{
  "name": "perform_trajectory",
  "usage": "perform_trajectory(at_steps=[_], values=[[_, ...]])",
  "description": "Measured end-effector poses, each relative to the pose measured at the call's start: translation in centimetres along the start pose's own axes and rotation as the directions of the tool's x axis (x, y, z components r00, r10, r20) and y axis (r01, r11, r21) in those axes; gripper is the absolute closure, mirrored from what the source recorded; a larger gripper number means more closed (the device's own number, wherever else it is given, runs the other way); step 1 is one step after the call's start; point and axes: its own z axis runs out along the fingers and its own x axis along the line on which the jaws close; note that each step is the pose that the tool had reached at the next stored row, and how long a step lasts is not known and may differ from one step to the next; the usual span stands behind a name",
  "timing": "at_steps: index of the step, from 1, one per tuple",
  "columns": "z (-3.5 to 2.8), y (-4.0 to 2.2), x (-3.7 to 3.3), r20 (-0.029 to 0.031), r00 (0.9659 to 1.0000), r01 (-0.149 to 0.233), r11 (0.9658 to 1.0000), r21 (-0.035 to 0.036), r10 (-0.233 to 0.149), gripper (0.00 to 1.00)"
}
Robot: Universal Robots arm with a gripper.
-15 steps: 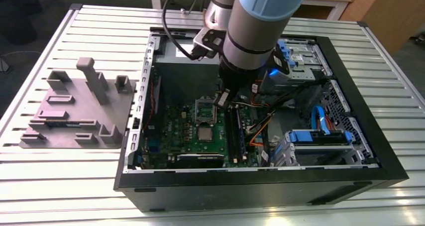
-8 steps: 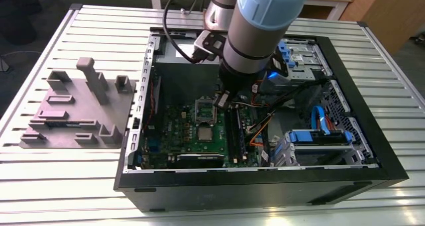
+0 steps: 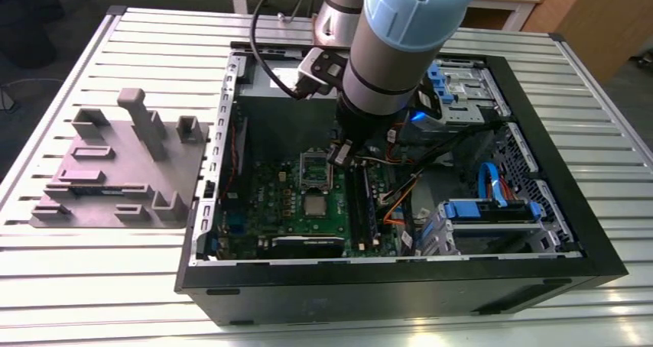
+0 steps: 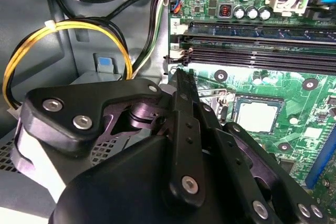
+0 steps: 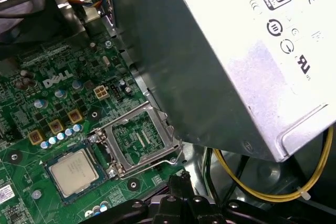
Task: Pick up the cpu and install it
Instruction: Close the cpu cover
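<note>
Cpu point(image 5: 73, 171) lies flat in the socket on the motherboard point(image 5: 31, 103), just beside the raised socket frame point(image 5: 137, 140), which stands open. Gripper point(image 4: 181, 77) hovers near that frame with its fingers pressed together, holding nothing. Judged by looks, the chip is light, stiff, smooth-topped and delicate underneath; its side edges seem the safest hold.

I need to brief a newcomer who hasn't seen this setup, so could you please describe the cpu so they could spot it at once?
Look inside the open computer case lying on the slatted table, at the green motherboard on its floor. The cpu sits in the socket beside the raised, hinged silver socket frame. It is the small flat square with a plain silvery-grey metal top, unlike the open frame and the large grey metal box.
</note>
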Motion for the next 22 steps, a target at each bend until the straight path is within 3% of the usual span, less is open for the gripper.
perform_trajectory(at_steps=[5, 7, 8, 10, 11, 15, 18, 22], values=[[0.00, 0.00, 0.00, 0.0001, 1.0000, 0.000, 1.0000, -0.0001, 0.000, 0.90], [0.03, 0.00, 0.01, 0.0040, 1.0000, 0.000, 1.0000, -0.0023, 0.000, 0.90], [0.03, -0.02, 0.02, 0.0126, 0.9999, 0.001, 1.0000, -0.0074, -0.001, 0.90], [0.05, -0.04, 0.07, 0.0439, 0.9990, 0.002, 0.9997, -0.0257, -0.001, 0.90], [0.08, -0.06, 0.10, 0.0556, 0.9985, 0.003, 0.9995, -0.0327, -0.001, 0.90], [0.52, -0.12, 0.19, 0.0573, 0.9984, 0.003, 0.9994, -0.0337, -0.001, 0.90], [0.91, -0.16, 0.27, 0.0638, 0.9980, 0.003, 0.9993, -0.0372, -0.001, 0.90], [1.54, -0.19, 0.43, 0.0647, 0.9979, 0.004, 0.9993, -0.0380, -0.001, 0.90]])
